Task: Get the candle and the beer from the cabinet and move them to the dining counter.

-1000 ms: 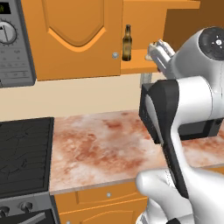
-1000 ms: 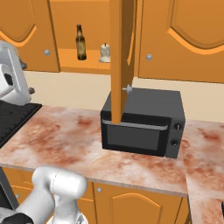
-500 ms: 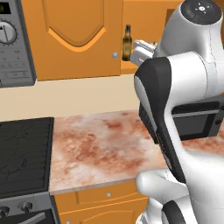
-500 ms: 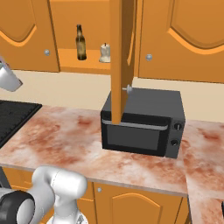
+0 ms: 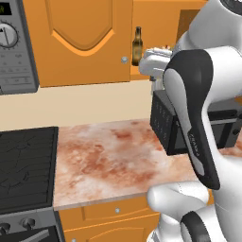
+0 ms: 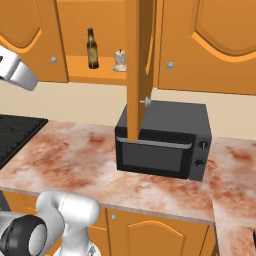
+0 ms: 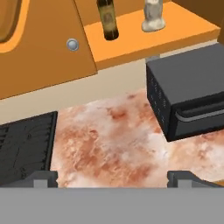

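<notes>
The beer [image 6: 92, 48], a slim brown bottle, stands upright on the shelf of the open cabinet [image 6: 95, 75], and the cream candle [image 6: 119, 61] stands just right of it. The hand view looks down at both from above: the beer [image 7: 107, 19] on the left and the candle [image 7: 153, 17] on the right. My gripper [image 7: 113, 179] is open, its fingertips [image 7: 43, 177] wide apart with nothing between them, well short of the shelf and above the worktop. In the left base view my white hand [image 5: 154, 64] hangs just right of the beer [image 5: 137, 46]. The dining counter is out of view.
The open cabinet door [image 6: 139, 65] juts out edge-on above a black microwave [image 6: 162, 137] on the marbled worktop [image 6: 75, 155]. A black stove [image 5: 26, 165] lies to the left. A closed cabinet door [image 5: 80, 38] with a silver knob [image 7: 72, 44] sits left of the shelf.
My arm has risen and swung left, bringing the hand closer to the cabinet shelf and the beer. The bottle, candle and base have stayed put.
</notes>
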You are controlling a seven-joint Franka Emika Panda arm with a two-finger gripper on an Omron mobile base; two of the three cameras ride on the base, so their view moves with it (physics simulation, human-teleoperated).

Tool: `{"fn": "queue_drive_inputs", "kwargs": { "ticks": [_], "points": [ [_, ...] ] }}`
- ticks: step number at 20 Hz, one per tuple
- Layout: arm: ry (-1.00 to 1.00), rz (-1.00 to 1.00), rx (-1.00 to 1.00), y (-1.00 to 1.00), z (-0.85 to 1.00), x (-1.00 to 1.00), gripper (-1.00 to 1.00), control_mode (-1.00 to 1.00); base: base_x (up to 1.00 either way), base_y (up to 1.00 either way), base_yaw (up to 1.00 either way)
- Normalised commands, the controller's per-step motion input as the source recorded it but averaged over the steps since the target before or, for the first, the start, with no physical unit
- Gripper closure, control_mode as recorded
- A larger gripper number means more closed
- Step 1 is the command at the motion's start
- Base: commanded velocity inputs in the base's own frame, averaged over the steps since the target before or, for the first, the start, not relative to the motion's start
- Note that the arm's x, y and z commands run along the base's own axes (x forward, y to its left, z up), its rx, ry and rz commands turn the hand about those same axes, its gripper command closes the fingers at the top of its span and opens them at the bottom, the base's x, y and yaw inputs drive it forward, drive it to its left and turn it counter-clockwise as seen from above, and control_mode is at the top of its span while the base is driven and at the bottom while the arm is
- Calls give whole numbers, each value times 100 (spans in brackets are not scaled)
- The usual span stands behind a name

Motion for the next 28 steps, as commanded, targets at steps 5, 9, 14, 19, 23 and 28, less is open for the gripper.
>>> {"fn": "queue_drive_inputs", "kwargs": {
  "ticks": [5,9,14,19,23,28],
  "points": [
    [-9,22,-21,0,-1,27,-100,-100,0,0,0],
    [-6,9,-11,0,0,36,-100,-100,0,0,0],
    [-10,0,-4,5,0,53,-100,-100,0,0,0],
    [-7,0,0,25,3,57,-100,-100,0,0,0],
    [0,0,0,26,5,50,-100,-100,0,0,0],
    [1,0,0,8,0,38,-100,-100,0,0,0]
  ]
}}
